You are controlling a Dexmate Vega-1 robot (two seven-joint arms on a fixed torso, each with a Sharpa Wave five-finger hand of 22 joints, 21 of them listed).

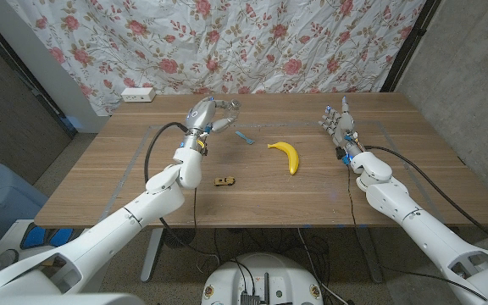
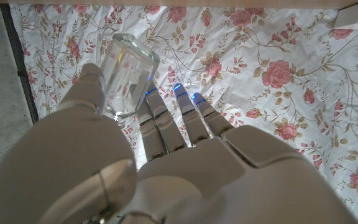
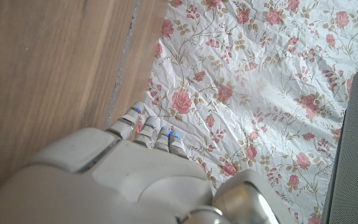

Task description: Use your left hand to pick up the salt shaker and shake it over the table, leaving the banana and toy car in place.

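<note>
Left hand (image 2: 166, 168), fingers (image 2: 157, 115) gripping the shaker (image 2: 126, 74), holds it aloft upper centre; shaking likely underway, banana (image 1: 286, 156) and car (image 1: 224, 180) undisturbed, right hand (image 1: 339, 123) empty, fingers apart.

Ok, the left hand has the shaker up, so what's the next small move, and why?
Probably start short shakes where it is. The left hand holds the glass salt shaker off the table, at its far side. The banana and toy car lie nearer the robot, apart from the hand, so small wrist motions should leave them undisturbed.
</note>
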